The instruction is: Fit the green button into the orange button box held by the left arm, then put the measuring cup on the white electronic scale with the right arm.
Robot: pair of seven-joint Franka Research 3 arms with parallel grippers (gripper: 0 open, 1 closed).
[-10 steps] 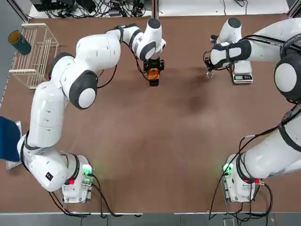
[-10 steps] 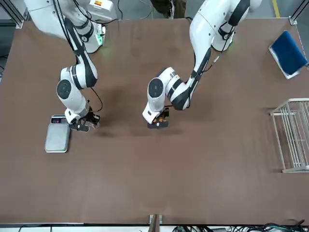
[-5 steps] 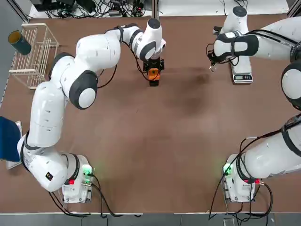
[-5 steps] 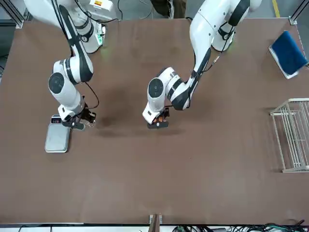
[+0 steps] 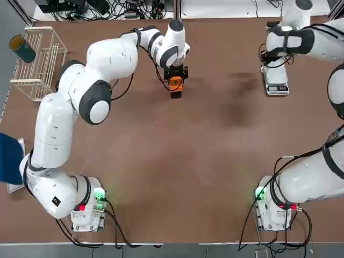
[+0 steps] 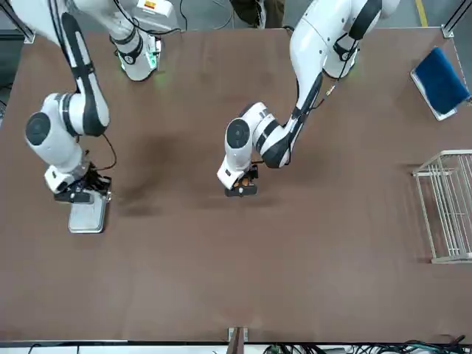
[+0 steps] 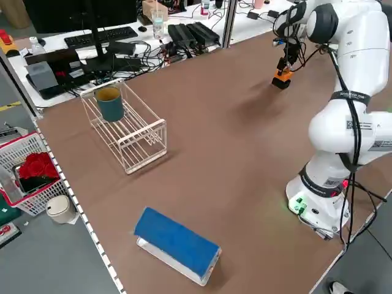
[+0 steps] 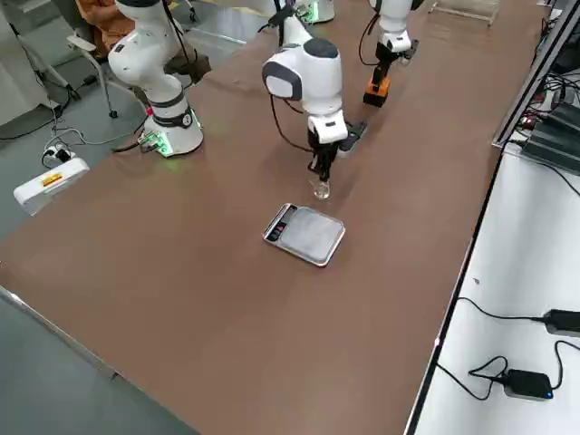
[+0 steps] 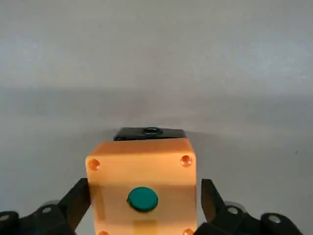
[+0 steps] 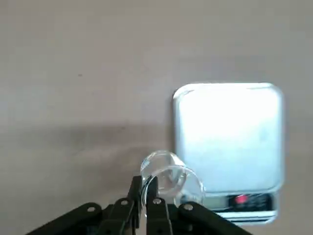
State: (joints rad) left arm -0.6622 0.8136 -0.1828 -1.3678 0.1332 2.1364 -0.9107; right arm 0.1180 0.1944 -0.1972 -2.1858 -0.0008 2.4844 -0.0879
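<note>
Right gripper (image 10: 145,198): fingers pinched on the rim of the measuring cup (image 10: 171,178), carried just beside the white electronic scale (image 10: 229,142) near the table's far right edge; placement outstanding. Left gripper (image 9: 142,203): fingers spread around the orange button box (image 9: 142,188), mid far edge. Green button (image 9: 142,199): seated in the box; fitting judged done.
</note>
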